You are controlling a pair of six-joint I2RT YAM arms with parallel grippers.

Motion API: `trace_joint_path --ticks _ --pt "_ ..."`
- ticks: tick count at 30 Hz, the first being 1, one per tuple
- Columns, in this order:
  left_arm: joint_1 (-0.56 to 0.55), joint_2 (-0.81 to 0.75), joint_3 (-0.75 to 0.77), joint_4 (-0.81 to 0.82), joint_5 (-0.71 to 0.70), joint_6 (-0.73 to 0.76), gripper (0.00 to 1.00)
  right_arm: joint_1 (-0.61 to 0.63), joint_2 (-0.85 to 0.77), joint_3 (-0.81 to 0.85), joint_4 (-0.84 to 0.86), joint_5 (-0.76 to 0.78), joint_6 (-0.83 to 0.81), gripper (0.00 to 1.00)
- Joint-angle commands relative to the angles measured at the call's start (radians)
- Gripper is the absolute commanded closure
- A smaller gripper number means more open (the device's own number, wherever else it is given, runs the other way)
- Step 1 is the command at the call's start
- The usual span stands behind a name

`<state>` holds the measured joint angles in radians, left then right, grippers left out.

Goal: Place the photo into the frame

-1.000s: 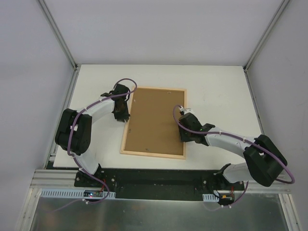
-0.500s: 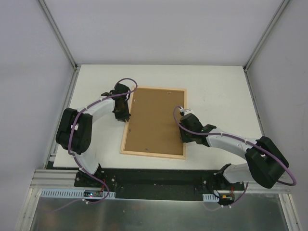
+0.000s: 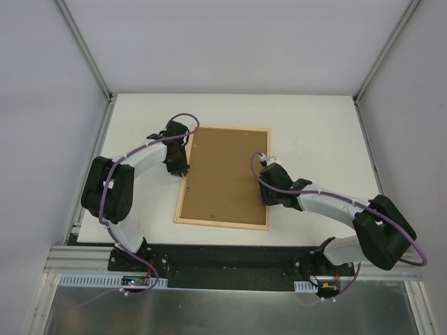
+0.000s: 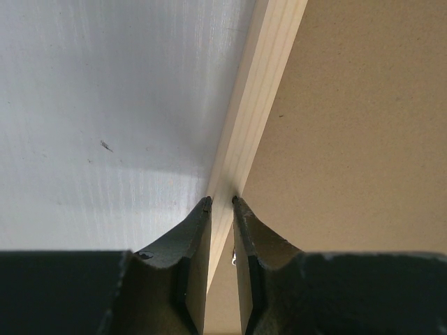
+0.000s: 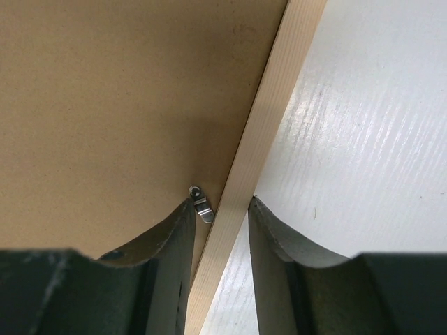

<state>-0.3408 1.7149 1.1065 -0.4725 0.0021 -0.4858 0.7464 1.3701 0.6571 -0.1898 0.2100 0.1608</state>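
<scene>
Two rails of the frame [image 3: 220, 224] straddled, left gripper [image 4: 221, 200] clamping one, right gripper [image 5: 221, 202] loosely parted.

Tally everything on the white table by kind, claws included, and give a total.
Wooden frame: 1
Brown backing board: 1
Claws: 2 (left claw, right claw)
Total: 4
</scene>
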Motion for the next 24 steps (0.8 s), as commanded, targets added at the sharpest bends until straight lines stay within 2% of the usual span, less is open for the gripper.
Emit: trace_joint_path --ticks 1,10,20,21,24 --pt "-0.007 0.006 0.024 -0.008 0.026 0.007 0.83 0.004 0.026 0.007 -0.016 0.002 -0.009 0.64" --pt "-0.009 0.008 0.024 -0.006 0.030 0.001 0.83 0.010 0.050 0.016 -0.017 -0.004 -0.009 0.81" --pt "-0.014 -0.021 0.007 -0.008 0.042 -0.013 0.81 0.004 0.061 0.038 -0.054 0.019 -0.003 0.87" --pt "-0.014 -0.032 0.003 -0.008 0.047 -0.016 0.79 -0.004 0.060 0.035 -0.057 0.012 -0.001 0.87" --pt "-0.023 -0.086 -0.011 -0.008 0.056 -0.017 0.64 -0.027 0.050 0.030 -0.062 -0.001 0.000 0.87"
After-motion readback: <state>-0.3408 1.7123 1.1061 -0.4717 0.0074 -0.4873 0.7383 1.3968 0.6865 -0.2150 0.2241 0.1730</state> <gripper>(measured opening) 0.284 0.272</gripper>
